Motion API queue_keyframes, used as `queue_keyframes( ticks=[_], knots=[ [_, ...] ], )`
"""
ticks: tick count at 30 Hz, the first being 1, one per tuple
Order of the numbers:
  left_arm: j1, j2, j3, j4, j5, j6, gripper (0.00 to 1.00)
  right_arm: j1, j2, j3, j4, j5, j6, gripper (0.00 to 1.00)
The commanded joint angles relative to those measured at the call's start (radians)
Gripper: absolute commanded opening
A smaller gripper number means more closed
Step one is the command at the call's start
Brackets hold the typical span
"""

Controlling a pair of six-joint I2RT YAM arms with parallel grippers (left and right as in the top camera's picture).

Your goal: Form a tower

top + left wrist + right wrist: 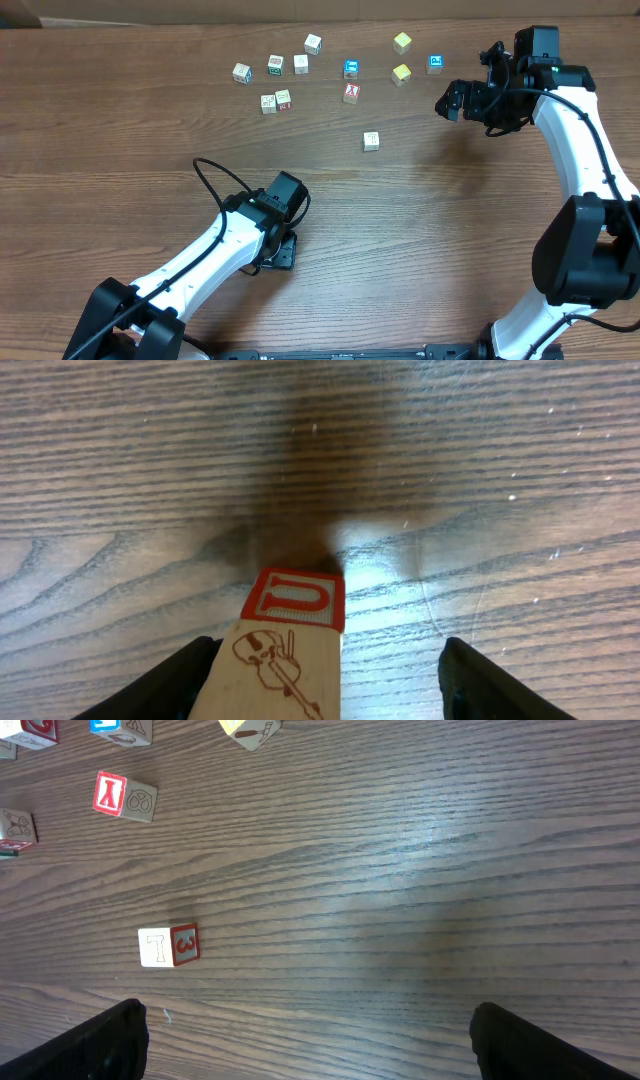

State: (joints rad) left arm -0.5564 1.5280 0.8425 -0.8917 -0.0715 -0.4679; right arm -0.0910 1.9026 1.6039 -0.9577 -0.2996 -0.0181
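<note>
Looking down the left wrist view, the tower is right there between the fingers of the left tool. Only one end of it shows: a red-bordered face with a red U, and a pale wooden side with a violin drawn in red. That side runs off the bottom of the picture, so I cannot tell how many cubes it counts. It hugs the finger on the left of the picture, touching it or just beside it. There is a clear strip of tabletop between it and the other finger, so that tool is spread apart, not clamped. I cannot tell whether the tower stands on the wood or hangs above it. From overhead it is hidden under the left arm, in the near left part of the tabletop. Over on the far right, the right tool hangs with its jaws wide apart and nothing between them, bare wood grain below. It is near a blue-faced cube and a yellow cube. A lone cube with a red 3 on one face lies by itself toward the middle. Beyond it sits a cube with a red Y, and more cubes are scattered along the far edge.
</note>
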Motion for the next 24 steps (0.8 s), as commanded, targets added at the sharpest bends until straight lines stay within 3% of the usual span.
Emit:
queue_keyframes(
  ticks=[1, 12, 24],
  knots=[
    [0.002, -0.019, -0.012, 0.008, -0.008, 0.016, 0.62, 0.0, -0.027, 0.021, 0.005, -0.001, 0.004, 1.0],
    [0.002, -0.019, -0.073, 0.057, -0.01, 0.019, 0.59, 0.0, -0.027, 0.021, 0.005, -0.001, 0.004, 1.0],
    [0.026, -0.019, -0.073, 0.059, -0.039, 0.019, 0.27, 0.0, -0.027, 0.021, 0.005, -0.001, 0.004, 1.0]
  ],
)
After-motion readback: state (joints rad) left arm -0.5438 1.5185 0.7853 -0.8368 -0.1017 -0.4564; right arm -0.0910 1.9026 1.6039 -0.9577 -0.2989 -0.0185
